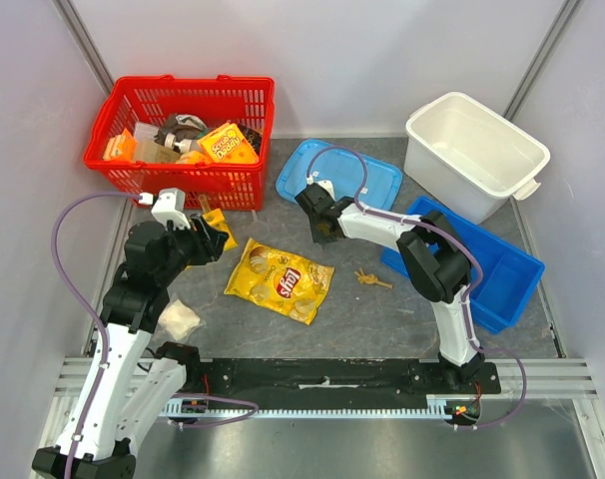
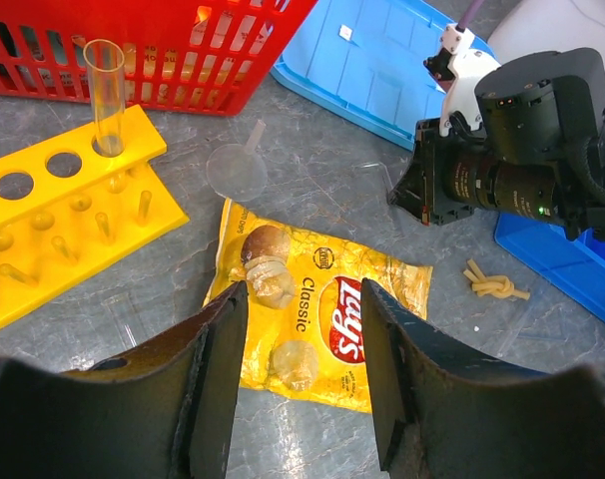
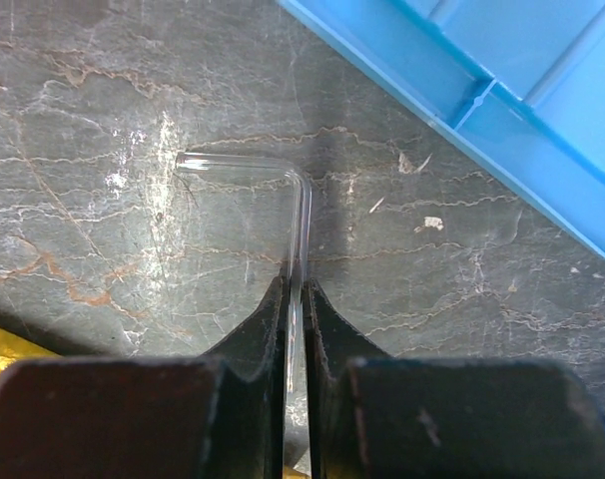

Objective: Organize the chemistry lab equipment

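The grey marbled tabletop [image 1: 382,319] carried a red basket [image 1: 198,185], blue lid [image 1: 377,180] and white tub [image 1: 467,150] at the back. A blue bin [image 1: 507,269] sat at the right and a chip bag [image 1: 280,280] mid-table. It also held a yellow rack [image 2: 63,215], clear funnel [image 2: 236,170], bent glass tube [image 3: 238,163], tan knot [image 1: 370,280] and white wad [image 1: 179,319].

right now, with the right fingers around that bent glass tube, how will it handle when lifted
The bent glass tube looks thin and clear, so probably light, stiff and fragile. Its smooth wall may slip between the narrow fingers. The bent leg sticks out sideways beyond the grip, so it could swivel.
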